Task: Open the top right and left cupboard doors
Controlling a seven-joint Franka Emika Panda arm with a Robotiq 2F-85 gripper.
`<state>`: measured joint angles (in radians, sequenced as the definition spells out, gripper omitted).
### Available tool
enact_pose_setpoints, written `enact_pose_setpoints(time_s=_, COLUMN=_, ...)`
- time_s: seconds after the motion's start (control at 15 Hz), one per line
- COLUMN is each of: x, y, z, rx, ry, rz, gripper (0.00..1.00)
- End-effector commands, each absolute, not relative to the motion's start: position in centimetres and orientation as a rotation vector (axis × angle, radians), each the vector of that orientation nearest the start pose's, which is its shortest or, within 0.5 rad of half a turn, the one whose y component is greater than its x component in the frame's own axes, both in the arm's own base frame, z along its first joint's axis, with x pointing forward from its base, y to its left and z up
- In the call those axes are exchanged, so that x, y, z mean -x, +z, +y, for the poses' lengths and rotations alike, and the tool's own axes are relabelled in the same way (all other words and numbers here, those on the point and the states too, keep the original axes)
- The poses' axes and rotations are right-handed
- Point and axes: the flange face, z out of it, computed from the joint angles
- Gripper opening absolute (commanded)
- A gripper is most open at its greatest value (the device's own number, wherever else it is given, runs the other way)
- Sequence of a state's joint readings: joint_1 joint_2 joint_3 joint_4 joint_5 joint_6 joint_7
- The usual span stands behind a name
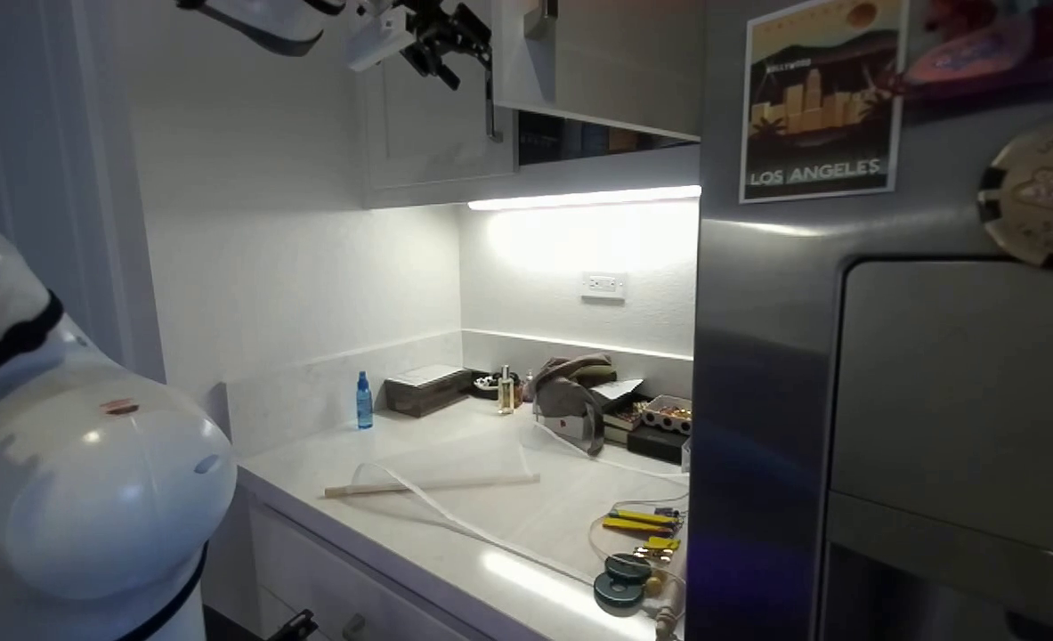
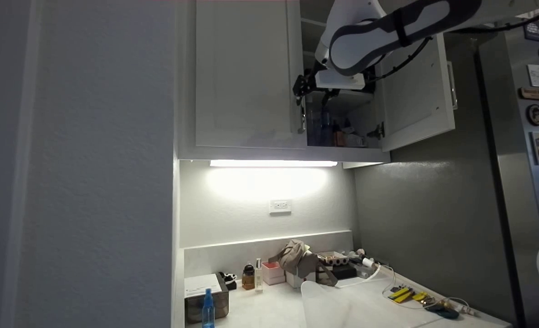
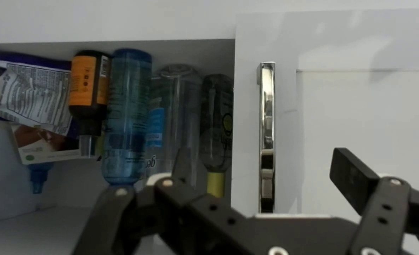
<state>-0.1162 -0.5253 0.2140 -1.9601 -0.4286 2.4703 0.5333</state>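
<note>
The left cupboard door [image 2: 246,77] is white and closed. It also shows in an exterior view [image 1: 441,120] and in the wrist view [image 3: 368,117]. Its upright shiny metal handle [image 3: 267,113] is near its free edge and also shows in an exterior view [image 2: 303,119]. The right cupboard door [image 2: 415,95] stands swung open, also in an exterior view [image 1: 628,67]. My gripper [image 3: 260,157] is open, with one finger on each side of the left door's handle and not touching it. It shows at the handle in both exterior views [image 2: 313,96] [image 1: 467,69].
Bottles [image 3: 128,117] and packets stand inside the open cupboard; the wrist picture is upside down. The grey fridge [image 1: 766,356] stands beside the cupboards. The counter [image 1: 455,445] below holds a blue spray bottle [image 1: 364,401], boxes and cables. A lit strip [image 2: 274,163] runs under the cupboards.
</note>
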Motion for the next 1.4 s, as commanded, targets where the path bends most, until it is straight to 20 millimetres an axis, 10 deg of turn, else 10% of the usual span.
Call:
enact_pose_setpoints(time_s=0.0, x=-43.8, y=78.6, z=8.7, rx=2.775, ry=-1.816, rz=0.267, gripper=1.00)
enact_pose_setpoints(time_s=0.4, x=-47.2, y=76.7, z=9.6, rx=2.762, ry=-1.880, rz=0.214, gripper=1.00)
enact_pose_setpoints(time_s=0.47, x=-47.7, y=76.4, z=9.5, rx=2.760, ry=-1.892, rz=0.213, gripper=0.75)
enact_pose_setpoints(time_s=1.0, x=-49.4, y=75.3, z=10.5, rx=2.768, ry=-1.955, rz=0.245, gripper=0.22)
enact_pose_setpoints(time_s=1.33, x=-49.4, y=75.0, z=10.6, rx=2.785, ry=-1.911, rz=0.249, gripper=0.17)
